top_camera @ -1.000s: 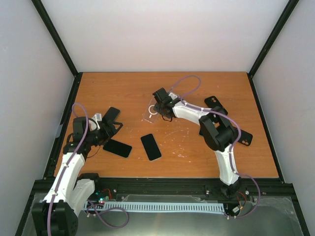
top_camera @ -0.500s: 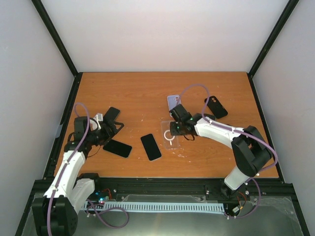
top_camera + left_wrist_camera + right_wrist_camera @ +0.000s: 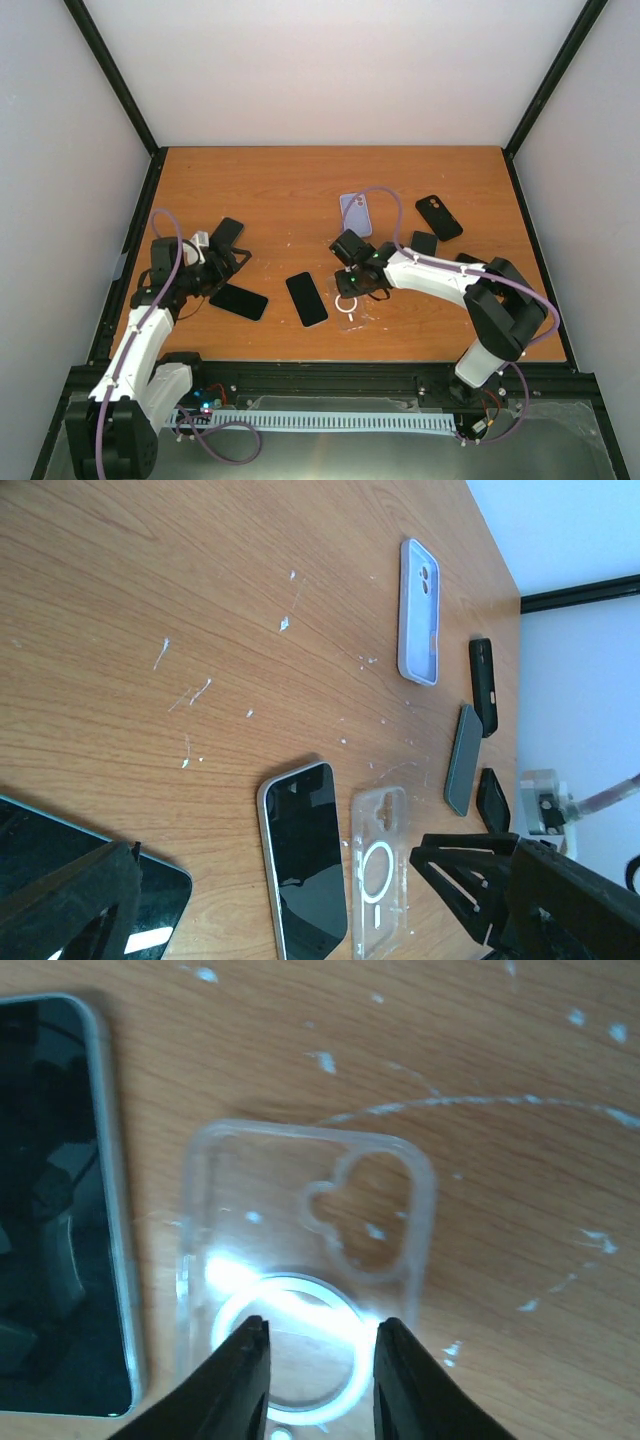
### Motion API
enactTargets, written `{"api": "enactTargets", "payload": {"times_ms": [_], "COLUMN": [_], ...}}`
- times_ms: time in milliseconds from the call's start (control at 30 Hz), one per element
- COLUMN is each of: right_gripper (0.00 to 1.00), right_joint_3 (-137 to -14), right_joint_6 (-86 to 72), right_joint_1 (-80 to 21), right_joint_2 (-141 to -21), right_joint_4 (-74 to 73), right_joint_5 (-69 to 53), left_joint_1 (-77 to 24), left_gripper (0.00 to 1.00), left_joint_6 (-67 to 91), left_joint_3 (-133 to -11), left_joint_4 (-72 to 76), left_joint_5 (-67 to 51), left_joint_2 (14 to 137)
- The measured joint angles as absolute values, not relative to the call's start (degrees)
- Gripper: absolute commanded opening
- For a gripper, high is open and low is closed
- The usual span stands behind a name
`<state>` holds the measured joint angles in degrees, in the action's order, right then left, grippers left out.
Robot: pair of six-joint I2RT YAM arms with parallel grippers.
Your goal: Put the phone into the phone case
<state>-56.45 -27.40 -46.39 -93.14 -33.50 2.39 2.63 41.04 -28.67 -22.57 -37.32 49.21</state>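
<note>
The phone (image 3: 307,298) lies screen-up on the wooden table, and also shows in the left wrist view (image 3: 302,855) and the right wrist view (image 3: 50,1210). The clear phone case (image 3: 350,304) with a white ring lies flat just right of it, parallel to it (image 3: 378,860) (image 3: 300,1250). My right gripper (image 3: 353,287) (image 3: 318,1335) is open, its two black fingers apart over the case's ring. My left gripper (image 3: 225,263) (image 3: 272,880) is open at the left, well above a second black phone (image 3: 238,301).
A lavender case (image 3: 355,213) (image 3: 418,625) lies behind the clear one. A black case (image 3: 438,217), a dark phone (image 3: 423,243) and another black case by the right arm lie at the right. A black phone (image 3: 228,232) lies near the left gripper.
The right arm has brought the clear case from the far middle of the table down beside the phone, where it now lies flat. The left arm has barely moved.
</note>
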Motion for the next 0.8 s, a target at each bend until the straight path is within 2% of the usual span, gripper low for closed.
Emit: {"api": "enactTargets", "payload": {"times_ms": [233,400,800], "right_gripper": [0.51,0.65,0.84], "right_joint_3": [-60.97,-65.45,-72.4], "right_joint_6": [-30.15,-32.27,-33.47], "right_joint_1": [-51.53,-56.34,-59.07], "right_joint_2": [-93.67,-98.17,-108.88], "right_joint_4": [-33.56,-32.8,-31.79], "right_joint_5": [2.68,4.08,6.55], "left_joint_1": [2.63,2.63,2.63], "left_gripper": [0.99,0.99,0.99], "left_joint_6": [41.12,41.91,42.13], "left_joint_3": [-28.77,-30.0,-33.61], "left_joint_4": [-24.69,-26.48,-29.26], "left_joint_5": [-35.03,-32.45,-27.81], "left_joint_2": [46.78,41.78,37.26]}}
